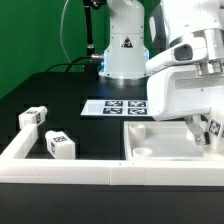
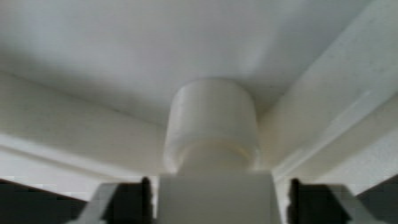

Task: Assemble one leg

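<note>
1. Legs, three: first leg (image 1: 33,117) and second leg (image 1: 60,144) loose at nine o'clock, third leg (image 1: 212,129) over at three o'clock.
2. Panel (image 1: 160,140): just one.
3. Marker board (image 1: 113,105): one, twelve o'clock.

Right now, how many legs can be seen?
3. Two lie loose at the exterior view's left, one farther, one nearer. The third leg is in the gripper, by the panel. Another may be hidden.

Exterior view: low, near the front of the surface (image 1: 60,95), facing the robot base (image 1: 125,55). Wrist view: very close, looking past the gripper (image 2: 203,200) and the leg (image 2: 214,125) onto the panel (image 2: 107,50). Shared: panel corner at the exterior view's right.
</note>
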`<state>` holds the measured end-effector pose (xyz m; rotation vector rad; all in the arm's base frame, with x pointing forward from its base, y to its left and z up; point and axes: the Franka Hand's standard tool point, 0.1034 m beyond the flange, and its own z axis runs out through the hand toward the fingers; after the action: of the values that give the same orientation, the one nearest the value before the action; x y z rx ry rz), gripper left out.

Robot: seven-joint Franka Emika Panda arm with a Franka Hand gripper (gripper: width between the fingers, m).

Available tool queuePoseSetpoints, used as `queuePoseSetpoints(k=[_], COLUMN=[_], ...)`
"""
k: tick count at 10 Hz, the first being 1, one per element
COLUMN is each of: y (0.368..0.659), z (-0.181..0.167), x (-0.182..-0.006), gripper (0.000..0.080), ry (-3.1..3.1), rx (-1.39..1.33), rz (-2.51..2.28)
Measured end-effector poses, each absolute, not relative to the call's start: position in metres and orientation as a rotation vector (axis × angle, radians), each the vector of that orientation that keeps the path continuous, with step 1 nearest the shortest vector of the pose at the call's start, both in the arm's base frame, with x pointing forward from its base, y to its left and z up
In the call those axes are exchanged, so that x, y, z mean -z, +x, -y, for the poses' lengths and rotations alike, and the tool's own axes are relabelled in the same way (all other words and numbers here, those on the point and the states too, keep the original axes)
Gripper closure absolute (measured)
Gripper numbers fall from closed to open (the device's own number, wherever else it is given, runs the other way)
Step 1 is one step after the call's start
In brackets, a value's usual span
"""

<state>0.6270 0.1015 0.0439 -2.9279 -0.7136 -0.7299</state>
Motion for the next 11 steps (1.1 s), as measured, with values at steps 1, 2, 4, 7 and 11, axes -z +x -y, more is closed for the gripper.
queuePoseSetpoints(k=[1,2,4,7,11], y=[0.627,0.630,0.631,0.633,0.627], z=[-0.101,-0.097,-0.091,-0.094,-0.108], x=[-0.045,-0.052,-0.065,-0.095,-0.090], gripper=[0.0290,0.0290,0.0181,0.0151,0.0151], ry=[-2.928,-2.931,-2.938,-2.943,-2.957], rx=[0.731,0.744,0.759,0.701,0.473], rz=[0.715,0.719,0.719,0.730,0.703])
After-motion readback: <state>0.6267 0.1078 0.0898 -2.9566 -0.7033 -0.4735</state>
